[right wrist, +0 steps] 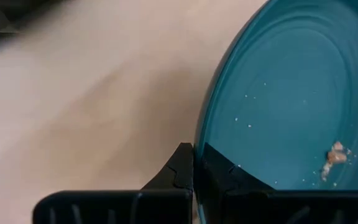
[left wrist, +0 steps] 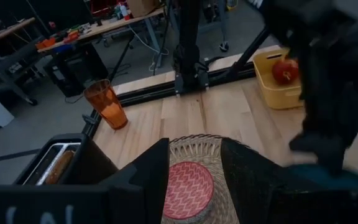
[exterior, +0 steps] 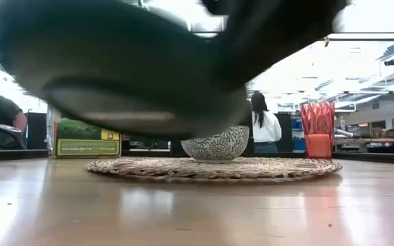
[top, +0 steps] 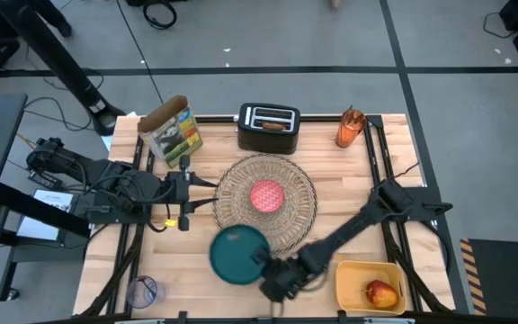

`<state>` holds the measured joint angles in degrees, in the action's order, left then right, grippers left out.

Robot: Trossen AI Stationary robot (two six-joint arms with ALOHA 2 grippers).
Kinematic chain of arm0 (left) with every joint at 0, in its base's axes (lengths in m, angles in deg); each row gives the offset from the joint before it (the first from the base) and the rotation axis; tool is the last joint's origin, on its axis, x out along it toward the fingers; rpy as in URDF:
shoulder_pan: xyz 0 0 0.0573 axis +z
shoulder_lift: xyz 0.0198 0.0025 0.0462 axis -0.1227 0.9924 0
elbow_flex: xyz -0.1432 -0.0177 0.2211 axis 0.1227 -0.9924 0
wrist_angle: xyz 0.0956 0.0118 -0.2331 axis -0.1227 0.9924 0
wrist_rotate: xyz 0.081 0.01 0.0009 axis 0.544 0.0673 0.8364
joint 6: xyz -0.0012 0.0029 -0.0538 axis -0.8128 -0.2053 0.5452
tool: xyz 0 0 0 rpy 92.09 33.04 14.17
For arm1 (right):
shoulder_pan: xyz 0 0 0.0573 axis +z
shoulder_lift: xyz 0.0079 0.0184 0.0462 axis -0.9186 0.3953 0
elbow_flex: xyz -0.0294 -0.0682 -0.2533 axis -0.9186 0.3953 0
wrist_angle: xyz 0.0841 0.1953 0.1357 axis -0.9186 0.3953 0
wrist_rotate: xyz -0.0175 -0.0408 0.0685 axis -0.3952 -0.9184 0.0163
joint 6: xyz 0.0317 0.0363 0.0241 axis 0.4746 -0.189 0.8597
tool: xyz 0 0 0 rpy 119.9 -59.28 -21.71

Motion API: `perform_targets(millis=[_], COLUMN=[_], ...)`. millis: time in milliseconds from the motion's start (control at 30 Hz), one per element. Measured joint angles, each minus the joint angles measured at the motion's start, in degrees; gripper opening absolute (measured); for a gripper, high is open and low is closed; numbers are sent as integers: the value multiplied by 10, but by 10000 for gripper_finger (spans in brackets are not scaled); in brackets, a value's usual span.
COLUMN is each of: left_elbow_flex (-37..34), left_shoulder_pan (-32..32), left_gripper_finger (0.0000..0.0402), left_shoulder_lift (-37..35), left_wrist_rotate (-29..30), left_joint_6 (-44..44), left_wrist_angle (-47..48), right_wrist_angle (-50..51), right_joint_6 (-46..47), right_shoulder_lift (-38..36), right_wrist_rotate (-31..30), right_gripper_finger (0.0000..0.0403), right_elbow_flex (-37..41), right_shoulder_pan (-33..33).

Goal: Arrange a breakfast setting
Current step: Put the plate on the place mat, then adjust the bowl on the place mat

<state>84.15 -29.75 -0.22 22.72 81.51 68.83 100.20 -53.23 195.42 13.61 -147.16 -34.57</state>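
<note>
Teal plate (top: pixel 237 254), round and smooth with a few crumbs, is lifted off the wooden table (top: pixel 349 171), overlapping the near edge of the woven wicker placemat (top: pixel 295 216). The right gripper (top: pixel 272 279) is clamped on its rim. The left gripper (top: pixel 187 191) waits partly apart beside the mat.

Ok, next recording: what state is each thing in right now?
teal plate: gripped at its rim, lifted off the table, partly over the mat edge
right gripper: shut on the teal plate
left gripper: open, empty, beside the placemat
pink bowl: upright, on the placemat
toaster: toast in its slot
orange cup: upright
apple: in the yellow bin
</note>
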Motion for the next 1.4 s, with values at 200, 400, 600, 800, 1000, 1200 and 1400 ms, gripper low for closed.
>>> perform_targets(millis=[200, 400, 600, 800, 1000, 1200, 1400], left_elbow_flex=[0, 0, 0, 0, 0, 0, 0], left_shoulder_pan=[0, 0, 0, 0, 0, 0, 0], left_gripper_finger=[153, 153, 153, 153, 153, 153, 153], left_shoulder_lift=[-14, -22, -23, -23, -23, -23, -23], left_wrist_rotate=[0, -2, -16, -16, -15, -15, -15], left_joint_6=[2, 1, 11, 13, 24, 28, 37], left_wrist_angle=[1, 2, 1, 3, 25, 36, 59], right_wrist_angle=[-8, -18, -3, -3, 17, 84, 163], right_joint_6=[-23, -25, -24, -21, -12, 67, 185], right_shoulder_lift=[10, 10, 10, 9, 7, -36, -118], right_wrist_rotate=[6, 22, 29, 32, 43, 42, -57], right_gripper_finger=[11, 12, 12, 26, 68, 127, 153], right_elbow_flex=[2, 13, 25, 25, 25, 25, 68], right_shoulder_pan=[-64, -113, -134, -138, -127, -118, -176])
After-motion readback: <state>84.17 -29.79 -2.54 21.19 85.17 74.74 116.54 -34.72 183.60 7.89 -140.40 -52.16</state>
